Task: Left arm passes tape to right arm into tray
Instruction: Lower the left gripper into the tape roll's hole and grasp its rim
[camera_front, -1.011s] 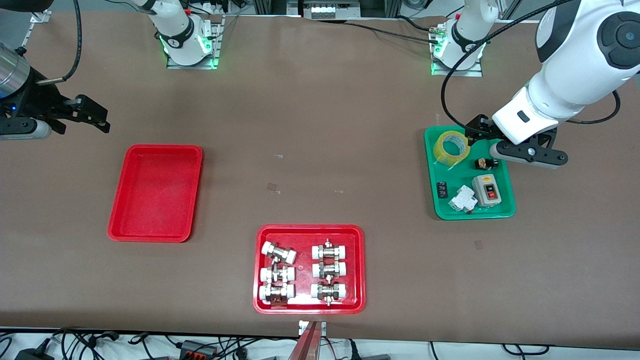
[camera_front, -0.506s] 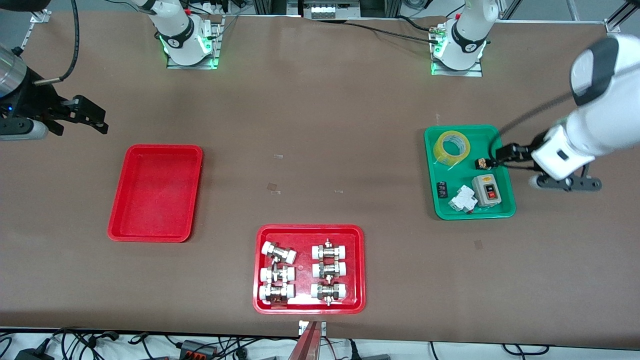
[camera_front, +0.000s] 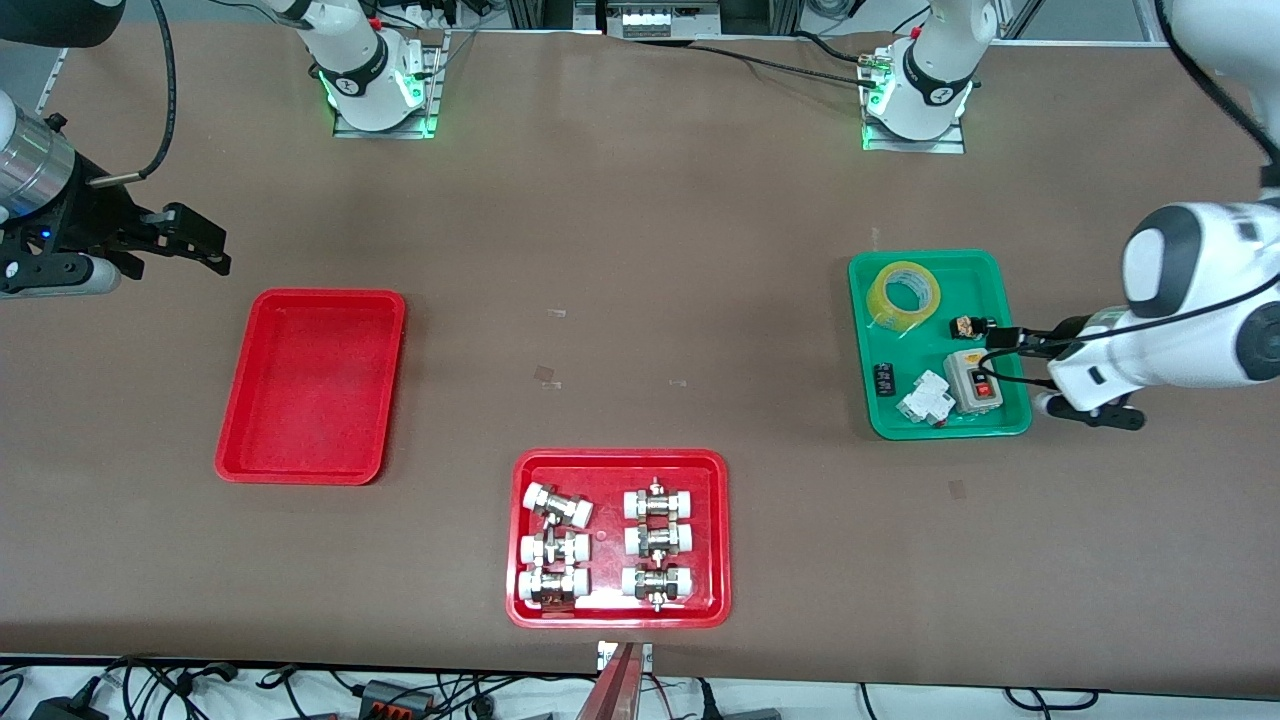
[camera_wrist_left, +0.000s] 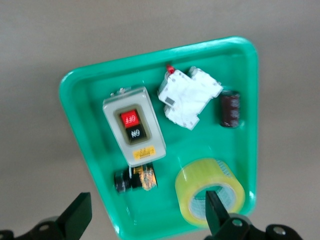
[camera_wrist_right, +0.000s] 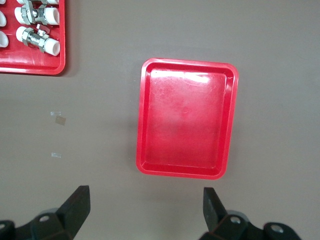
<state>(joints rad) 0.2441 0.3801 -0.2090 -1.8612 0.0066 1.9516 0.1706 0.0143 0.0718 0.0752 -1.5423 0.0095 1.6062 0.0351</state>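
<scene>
Tape (camera_front: 903, 294) is sitting in the green tray (camera_front: 1010, 425), at the end nearest the arm bases. Left gripper (camera_front: 1010, 340) is hanging wide open over that tray's switch box (camera_front: 973, 381). Probably needs to straddle the roll's wall, one finger in the core. Right gripper (camera_front: 205, 250) is waiting wide open near the plain red tray (camera_front: 232, 440)

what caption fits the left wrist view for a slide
Left tool open above a green tray holding the yellow tape roll, a switch box, a white breaker and small parts.
</scene>
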